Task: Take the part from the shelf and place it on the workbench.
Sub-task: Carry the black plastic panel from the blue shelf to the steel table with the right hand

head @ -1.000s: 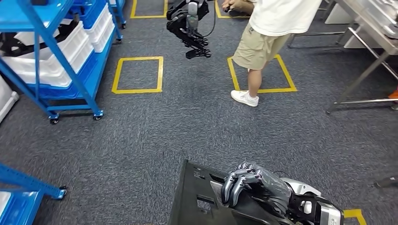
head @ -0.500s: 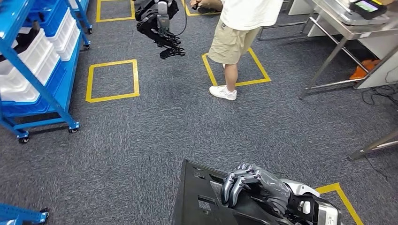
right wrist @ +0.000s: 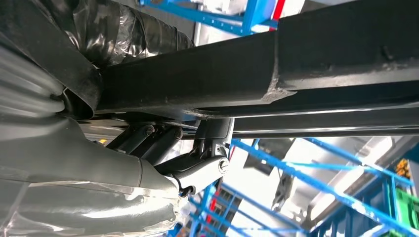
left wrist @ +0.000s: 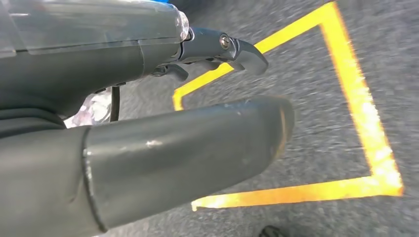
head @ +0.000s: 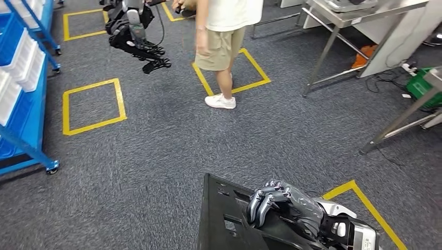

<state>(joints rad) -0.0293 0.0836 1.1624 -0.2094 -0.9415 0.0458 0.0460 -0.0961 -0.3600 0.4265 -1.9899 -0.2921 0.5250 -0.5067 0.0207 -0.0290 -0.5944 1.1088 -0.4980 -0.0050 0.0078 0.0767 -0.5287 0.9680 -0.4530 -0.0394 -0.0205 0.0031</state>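
Note:
The part (head: 224, 219) is a flat black panel with cut-outs, at the bottom of the head view. My right hand (head: 284, 205) grips its upper edge, fingers curled over it. In the right wrist view the part (right wrist: 296, 64) runs as a dark bar across the fingers (right wrist: 197, 168). My left hand (left wrist: 148, 148) hangs over grey carpet and a yellow floor square, thumb and fingers apart, holding nothing. The blue shelf (head: 23, 140) with white bins stands at the far left. A steel workbench (head: 344, 13) stands at the upper right.
A person in shorts and white shoes (head: 221, 52) stands ahead, on a yellow floor square. Beside them hangs another dark robot arm and hand (head: 138, 44). A second steel table leg (head: 401, 120), cables and a green box (head: 425, 86) are at the right.
The camera has turned to the right: shelf, person and floor squares slid left, and the steel tables came further into view. My right hand keeps the same hold on the part.

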